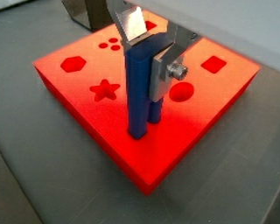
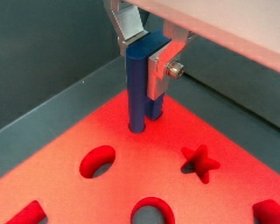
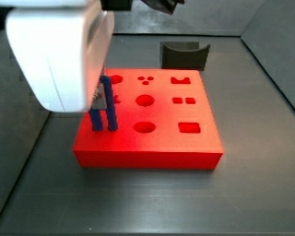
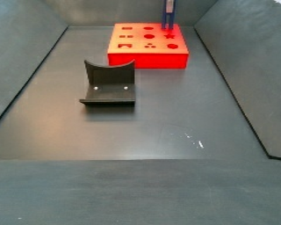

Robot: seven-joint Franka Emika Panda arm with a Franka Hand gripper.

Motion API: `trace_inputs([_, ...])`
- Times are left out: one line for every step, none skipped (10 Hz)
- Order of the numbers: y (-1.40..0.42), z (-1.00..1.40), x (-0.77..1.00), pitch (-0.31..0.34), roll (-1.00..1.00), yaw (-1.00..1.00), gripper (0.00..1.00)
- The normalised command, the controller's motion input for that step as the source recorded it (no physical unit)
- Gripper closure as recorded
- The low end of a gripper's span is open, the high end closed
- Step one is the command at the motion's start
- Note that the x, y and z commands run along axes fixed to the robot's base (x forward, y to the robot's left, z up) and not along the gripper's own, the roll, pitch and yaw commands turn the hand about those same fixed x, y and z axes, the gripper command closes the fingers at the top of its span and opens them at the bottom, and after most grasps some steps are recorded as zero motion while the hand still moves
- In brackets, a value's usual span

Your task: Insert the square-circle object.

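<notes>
My gripper (image 1: 149, 54) is shut on the blue square-circle object (image 1: 142, 92) and holds it upright over the red block (image 1: 195, 122). The piece is two joined bars, one round and one square. Its lower end meets the block's top near one edge; I cannot tell whether it sits in a hole. Both wrist views show the grip (image 2: 147, 54) on the blue piece (image 2: 140, 92) above the red top (image 2: 60, 166). In a side view the piece (image 3: 104, 112) stands at the left of the block (image 3: 150, 152), below the white arm body (image 3: 58, 55). It also shows in a side view (image 4: 169, 16).
The block's top has shaped holes: a star (image 1: 104, 88), a hexagon (image 1: 73, 63), a circle (image 1: 181, 90) and a square (image 1: 213, 63). The fixture stands behind the block (image 3: 182, 53) on the dark floor, and apart from the block (image 4: 149, 54) in a side view (image 4: 108, 83). Dark walls enclose the floor.
</notes>
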Motion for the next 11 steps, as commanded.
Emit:
trace_inputs([0.0, -0.23, 0.05, 0.01, 0.13, 0.01, 1.0])
trace_inputs([-0.02, -0.38, 0.0, 0.0, 0.13, 0.0, 1.0])
trace_inputs([0.0, -0.63, 0.0, 0.0, 0.06, 0.0, 1.0])
trace_inputs([-0.02, -0.7, -0.02, 0.0, 0.06, 0.0, 1.0])
trace_inputs([-0.03, -0.69, -0.03, 0.0, 0.02, 0.0, 1.0])
trace_inputs([-0.04, -0.66, 0.0, 0.0, 0.0, 0.0, 1.0])
trace_inputs([-0.02, -0.69, 0.0, 0.0, 0.0, 0.0, 1.0])
trace_inputs([-0.01, -0.77, 0.0, -0.02, -0.04, 0.0, 1.0])
trace_inputs([-0.03, -0.86, 0.0, -0.091, -0.05, 0.0, 1.0])
trace_inputs([-0.05, -0.93, 0.0, -0.153, -0.02, 0.0, 1.0])
trace_inputs([-0.04, -0.94, 0.0, -0.167, 0.0, 0.0, 1.0])
